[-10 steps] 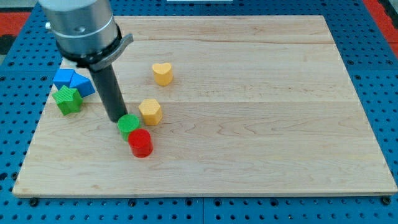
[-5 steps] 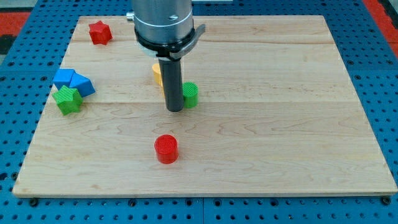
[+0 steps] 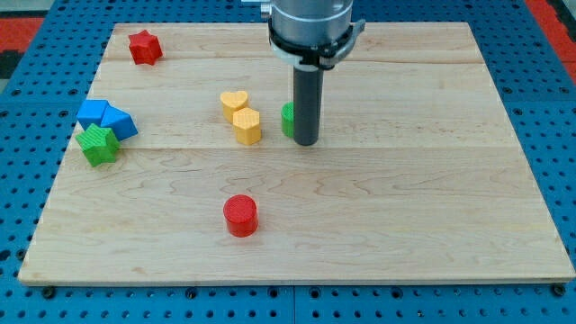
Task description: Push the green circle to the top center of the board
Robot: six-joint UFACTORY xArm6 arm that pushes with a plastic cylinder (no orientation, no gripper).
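Note:
The green circle [image 3: 287,118] sits near the middle of the wooden board [image 3: 405,198], mostly hidden behind my rod. Only its left edge shows. My tip [image 3: 306,142] rests on the board just to the right and front of the green circle, touching or nearly touching it. The rod rises toward the view's top centre.
A yellow heart [image 3: 234,102] and a yellow hexagon-like block [image 3: 247,126] lie left of the green circle. A red circle [image 3: 240,216] lies toward the view's bottom. A red star [image 3: 143,47] is top left. Blue blocks [image 3: 105,118] and a green star [image 3: 97,144] sit at the left edge.
My rod has moved right and up the board, from the lower left to the middle. The green circle moved with it, up and right. The red circle stayed behind. The yellow hexagon-like block ended beside the heart.

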